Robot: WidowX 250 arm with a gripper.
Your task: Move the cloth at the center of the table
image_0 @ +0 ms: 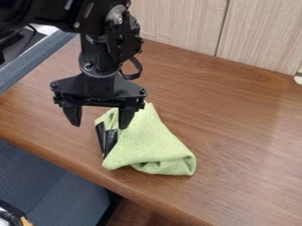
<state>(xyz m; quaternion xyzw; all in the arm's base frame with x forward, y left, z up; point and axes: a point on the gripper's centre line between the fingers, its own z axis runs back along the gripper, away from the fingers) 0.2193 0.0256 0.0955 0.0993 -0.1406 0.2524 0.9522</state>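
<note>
The gripper [99, 122] hangs over the left part of the brown table [236, 128], its two fingers wide apart with nothing between them. A light green cloth [149, 143] lies crumpled on the table, below and to the right of the gripper, close to the front edge. The right finger overlaps the cloth's upper left part in the view; whether it touches the cloth I cannot tell. Black strips show along the cloth's left side.
A light wood-grain panel [183, 24] stands along the table's back edge. Blue-grey padding [35, 59] borders the left side, and a blue-grey surface [53, 185] lies below the front edge. A small white object [298, 79] is at the far right.
</note>
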